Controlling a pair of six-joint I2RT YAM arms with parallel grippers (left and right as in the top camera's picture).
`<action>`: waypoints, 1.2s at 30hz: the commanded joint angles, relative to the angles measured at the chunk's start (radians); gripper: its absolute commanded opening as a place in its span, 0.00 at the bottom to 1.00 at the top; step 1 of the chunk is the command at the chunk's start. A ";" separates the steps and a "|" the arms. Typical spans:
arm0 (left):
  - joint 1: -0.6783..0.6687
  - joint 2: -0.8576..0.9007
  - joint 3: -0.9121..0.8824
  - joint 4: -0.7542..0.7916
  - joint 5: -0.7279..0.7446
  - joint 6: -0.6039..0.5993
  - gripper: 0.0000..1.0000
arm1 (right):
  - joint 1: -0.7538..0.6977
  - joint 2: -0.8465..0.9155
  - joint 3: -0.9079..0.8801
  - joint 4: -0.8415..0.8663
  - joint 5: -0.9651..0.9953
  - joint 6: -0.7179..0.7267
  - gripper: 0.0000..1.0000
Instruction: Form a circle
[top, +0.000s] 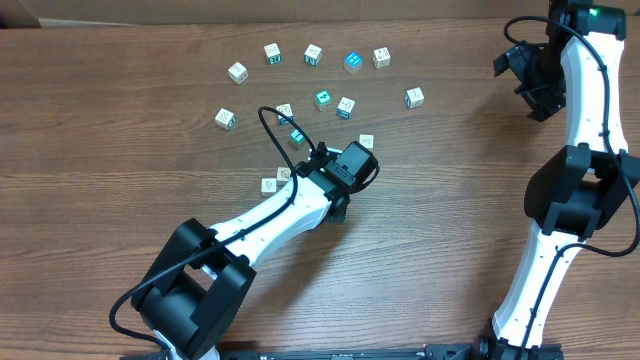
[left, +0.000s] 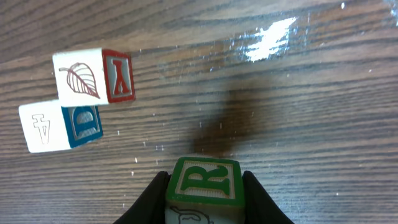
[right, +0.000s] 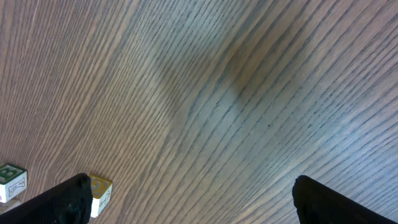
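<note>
Reaching low over the table (left: 311, 124), left fingers (left: 149, 202) clamp a green R cube (left: 205, 180); right fingers (right: 62, 202) hang wide.

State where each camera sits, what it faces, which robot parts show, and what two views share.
Overhead: above the table, looking down on scattered cubes; both arms show.
Left wrist: behind the left claw, facing tabletop; fingers pinch the R block.
Right wrist: behind the open right claw, facing mostly bare wood.
Shared: overhead and left wrist both show the cube pair.
</note>
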 joint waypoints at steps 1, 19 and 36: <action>0.002 -0.013 -0.010 -0.006 0.016 -0.024 0.09 | -0.002 -0.027 0.017 0.001 0.002 -0.003 1.00; 0.001 -0.013 -0.010 -0.034 0.087 -0.024 0.06 | -0.002 -0.027 0.017 0.001 0.002 -0.003 1.00; 0.001 -0.013 -0.010 -0.034 0.087 -0.024 0.05 | -0.002 -0.027 0.017 0.001 0.002 -0.003 1.00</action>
